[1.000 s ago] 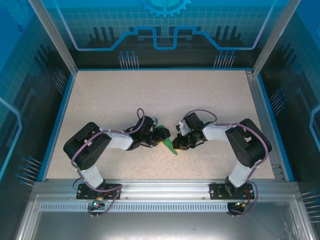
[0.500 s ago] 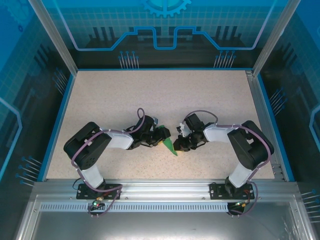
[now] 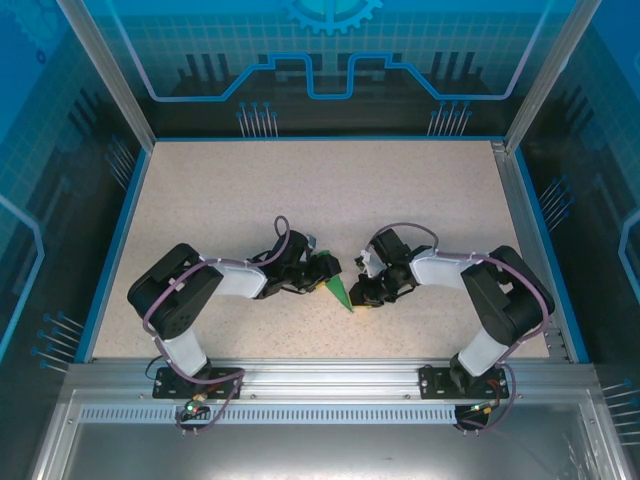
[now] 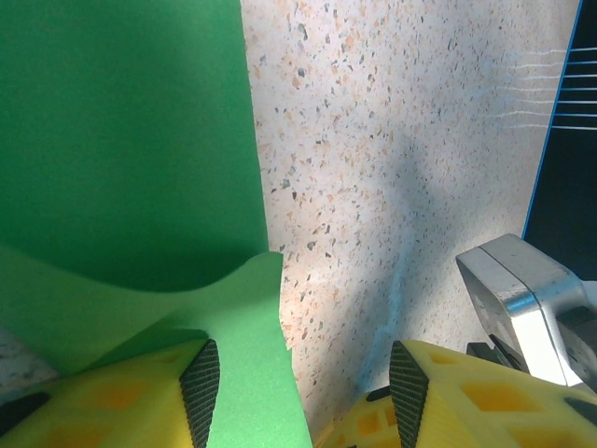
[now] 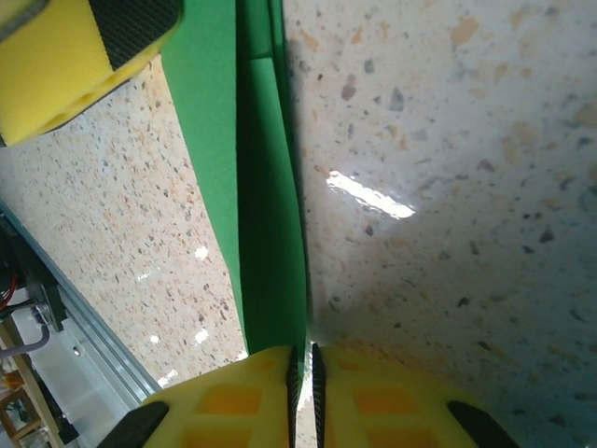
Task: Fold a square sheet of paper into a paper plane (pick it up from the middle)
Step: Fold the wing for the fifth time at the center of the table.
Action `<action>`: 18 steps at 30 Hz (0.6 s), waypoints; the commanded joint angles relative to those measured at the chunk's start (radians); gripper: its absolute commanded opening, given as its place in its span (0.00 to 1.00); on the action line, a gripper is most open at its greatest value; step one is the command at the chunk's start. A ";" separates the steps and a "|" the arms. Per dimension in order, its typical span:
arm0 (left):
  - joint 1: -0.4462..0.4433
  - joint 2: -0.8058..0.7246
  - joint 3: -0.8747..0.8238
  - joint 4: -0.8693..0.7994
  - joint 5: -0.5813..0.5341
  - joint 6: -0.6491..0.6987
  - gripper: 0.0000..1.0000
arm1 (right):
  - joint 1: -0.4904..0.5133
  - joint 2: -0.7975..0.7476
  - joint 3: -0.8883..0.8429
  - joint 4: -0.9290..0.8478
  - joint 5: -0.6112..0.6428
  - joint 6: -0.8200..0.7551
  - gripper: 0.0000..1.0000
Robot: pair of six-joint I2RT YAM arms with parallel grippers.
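Note:
The square sheet of paper (image 3: 340, 291) is bright green and folded into a narrow pointed shape. It lies on the table between my two grippers. My left gripper (image 3: 325, 272) is at its upper left end. In the left wrist view the left gripper (image 4: 304, 373) is open, and a curled flap of the paper (image 4: 121, 140) rests along the left finger pad (image 4: 201, 392). My right gripper (image 3: 362, 292) is at the paper's right side. In the right wrist view the right gripper (image 5: 303, 359) is slightly open at the paper's creased edge (image 5: 270, 233).
The speckled tabletop (image 3: 300, 190) has a blue rim (image 3: 110, 250) on its left and right sides. A metal rail (image 3: 320, 375) runs along the near edge. The left finger (image 5: 84, 47) shows at the top left of the right wrist view.
The right arm's elbow has swung slightly outward to the right. Its gripper stays at the paper. The left arm and the paper have barely moved.

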 commanded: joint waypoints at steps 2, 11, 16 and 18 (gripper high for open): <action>-0.014 0.078 0.004 -0.036 0.000 0.023 0.56 | -0.006 -0.048 -0.010 -0.054 0.083 0.035 0.16; -0.015 0.077 0.001 -0.038 0.004 0.024 0.55 | -0.015 -0.118 -0.040 0.079 -0.054 0.099 0.28; -0.015 0.077 0.001 -0.037 0.004 0.026 0.55 | -0.004 -0.068 -0.020 0.065 -0.074 0.084 0.29; -0.014 0.077 0.001 -0.039 0.004 0.026 0.55 | -0.002 -0.048 -0.018 0.070 -0.080 0.078 0.27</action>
